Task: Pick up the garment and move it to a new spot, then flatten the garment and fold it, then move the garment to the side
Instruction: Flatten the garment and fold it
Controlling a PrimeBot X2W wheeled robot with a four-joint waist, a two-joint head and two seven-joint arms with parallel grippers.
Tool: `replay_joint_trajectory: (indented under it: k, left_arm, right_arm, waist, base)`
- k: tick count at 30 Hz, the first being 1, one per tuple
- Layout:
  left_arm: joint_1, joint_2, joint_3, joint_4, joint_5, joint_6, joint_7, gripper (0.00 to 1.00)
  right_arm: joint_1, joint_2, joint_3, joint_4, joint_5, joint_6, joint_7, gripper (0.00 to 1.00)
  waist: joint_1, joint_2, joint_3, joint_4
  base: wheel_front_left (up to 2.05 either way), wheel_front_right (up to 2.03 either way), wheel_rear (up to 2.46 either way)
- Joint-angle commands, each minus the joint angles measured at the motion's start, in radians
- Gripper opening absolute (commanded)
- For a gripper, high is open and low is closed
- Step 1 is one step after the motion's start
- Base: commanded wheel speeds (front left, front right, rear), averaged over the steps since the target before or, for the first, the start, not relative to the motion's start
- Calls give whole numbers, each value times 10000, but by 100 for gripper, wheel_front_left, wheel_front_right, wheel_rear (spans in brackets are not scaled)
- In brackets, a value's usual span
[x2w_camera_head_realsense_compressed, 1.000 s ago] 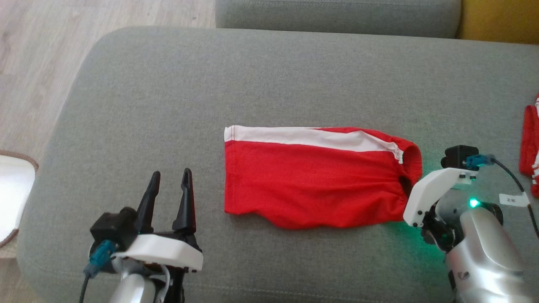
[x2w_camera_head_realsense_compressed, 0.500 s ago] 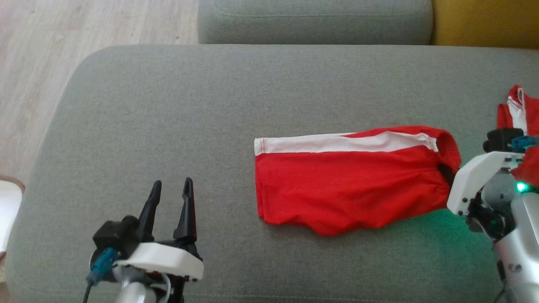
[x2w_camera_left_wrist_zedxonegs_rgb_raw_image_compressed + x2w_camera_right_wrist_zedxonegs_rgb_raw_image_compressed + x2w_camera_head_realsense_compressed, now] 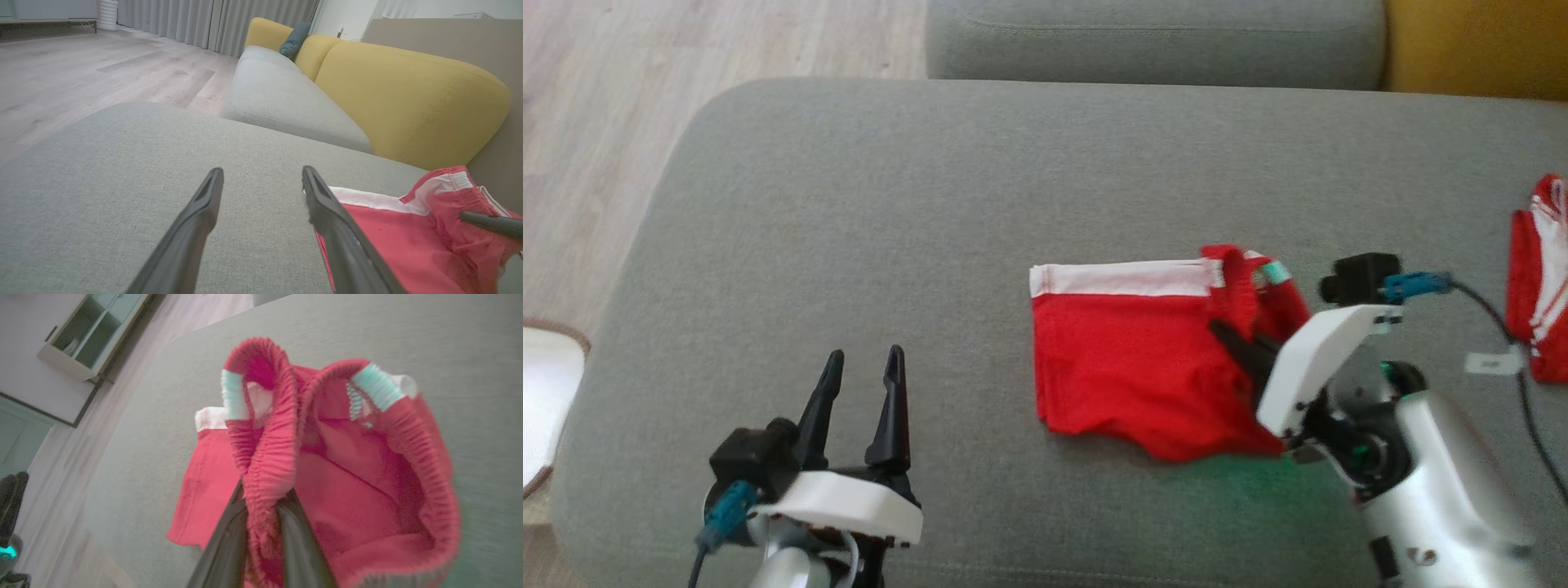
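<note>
The garment [image 3: 1127,359] is a pair of red shorts with a white side stripe, lying on the grey cushion [image 3: 931,204]. My right gripper [image 3: 1232,339] is shut on its elastic waistband [image 3: 265,473], which is lifted and folded over toward the leg end. In the right wrist view the waistband bunches between my two dark fingers [image 3: 229,543]. My left gripper [image 3: 859,384] stands open above bare cushion to the left of the garment, nothing between its fingers. The left wrist view shows the garment [image 3: 392,228] just right of that gripper [image 3: 261,179].
A second red and white garment [image 3: 1535,278] lies at the cushion's right edge. A grey seat cushion [image 3: 1152,41] and yellow backrest [image 3: 1478,45] lie beyond. Wooden floor [image 3: 596,122] is to the left, with a white object [image 3: 543,392] at the left edge.
My right gripper has lifted the waistband end and carried it leftward over the shorts, so the flat part looks shorter. The head camera shifted. The left gripper stayed still and open.
</note>
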Motion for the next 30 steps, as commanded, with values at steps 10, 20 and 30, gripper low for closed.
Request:
replay_joint_trajectory:
  k: [10,20,30]
  left_arm:
    - [-526,-31,207,-273,60,-5,-124,100]
    - [-604,-34,122,-233,1,22,-124,100]
    - [-607,-36,106,-191,-72,131,-124,100]
  right_arm:
    - [-767,882,745,880,48,65,-1138,0]
    - [-1792,907,2263,2356,1138,65,-2406,10]
    - [-2652,909,3777,2973,2453,65,-3764,100]
  waist:
    - [0,0,209,862]
    - [0,0,356,1203]
    - [0,0,306,1071]
  base:
    - [0,0,0]
    - [0,0,0]
    - [0,0,0]
